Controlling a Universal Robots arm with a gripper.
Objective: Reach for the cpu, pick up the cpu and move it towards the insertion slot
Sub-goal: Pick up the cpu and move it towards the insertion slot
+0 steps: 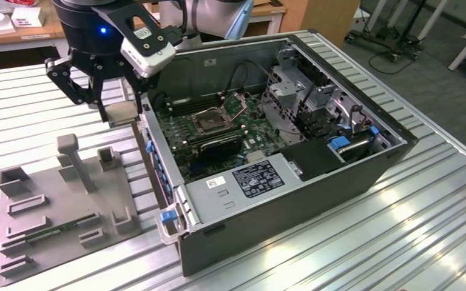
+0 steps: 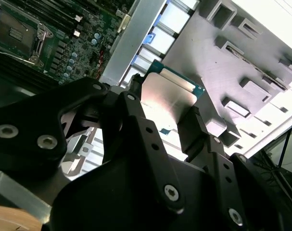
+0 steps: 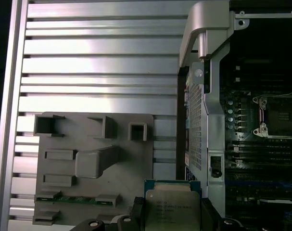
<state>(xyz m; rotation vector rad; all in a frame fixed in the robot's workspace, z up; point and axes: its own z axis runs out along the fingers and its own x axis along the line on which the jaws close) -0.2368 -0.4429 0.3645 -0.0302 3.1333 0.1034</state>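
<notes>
The cpu is clamped by its edges between the fingers of the gripper, its pale metal top turned up toward the first wrist view. It is held in the air over the slatted metal table, just outside the wall of the open computer case and near the grey holder tray. The insertion slot (a metal-framed square on the green board inside the case) is left uncovered, apart from the cpu.

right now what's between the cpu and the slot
The case wall stands between the held cpu and the slot, as the first wrist view shows.
</notes>
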